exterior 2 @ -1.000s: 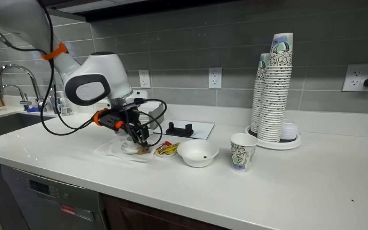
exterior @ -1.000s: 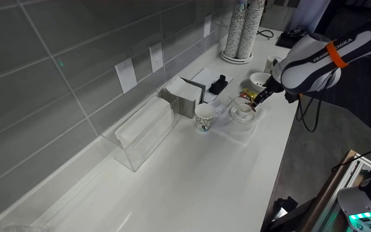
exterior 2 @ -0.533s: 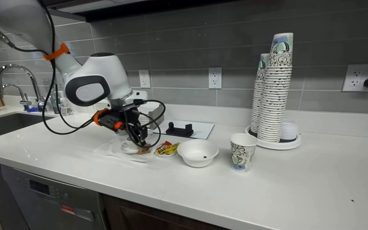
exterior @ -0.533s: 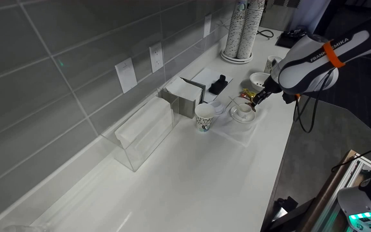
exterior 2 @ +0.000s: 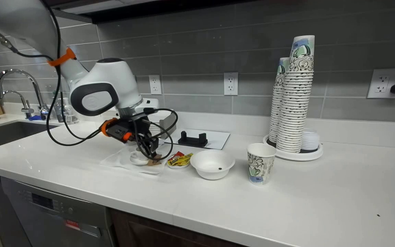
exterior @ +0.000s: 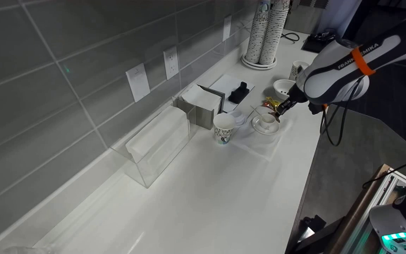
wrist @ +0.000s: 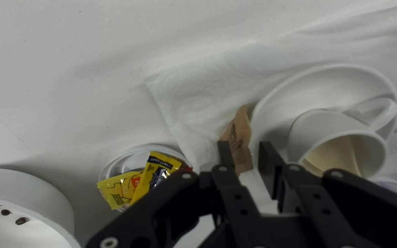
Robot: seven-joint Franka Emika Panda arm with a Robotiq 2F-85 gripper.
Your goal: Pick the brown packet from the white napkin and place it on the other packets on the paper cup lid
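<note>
Hand (wrist: 247, 155) of a robot arm (exterior 2: 125, 79) hangs low over a white desk (exterior 2: 252, 202), its fingers (wrist: 269, 167) parted with a gap between them and nothing in their hold; a brown packet (wrist: 240, 137) lies on a white napkin (wrist: 195, 100) beneath, part of it showing in that gap, though whether either finger touches it cannot be told. A saucer (wrist: 326, 86) sits just beside the packet, bearing a white cup (wrist: 305, 137) near one finger. Across the napkin's edge, a round lid (wrist: 141, 148) carries yellow packets (wrist: 155, 175), and next to it stands a white bowl (wrist: 29, 189) with a few dark bits (wrist: 21, 220) inside. Only the wrist view reveals the printing on the brown packet. In an exterior view, loops of black cable (exterior 2: 177, 118) cross before the fingertips, a red packet (exterior 2: 176, 155) shows plainly with the yellow ones, a paper cup (exterior 2: 261, 163) stands on the bowl's far side from the lid, and a sink (exterior 2: 15, 133) is set into the desk. A stick (exterior: 257, 113) leans out of the white cup in an exterior view, where a second paper cup (exterior: 223, 132) stands near a clear box (exterior: 171, 158) of paper napkins (exterior: 159, 132) and a grey box (exterior: 204, 118). Twin stacks of paper cups (exterior 2: 295, 113) rise from a round tray (exterior 2: 297, 157) in both exterior views.
</note>
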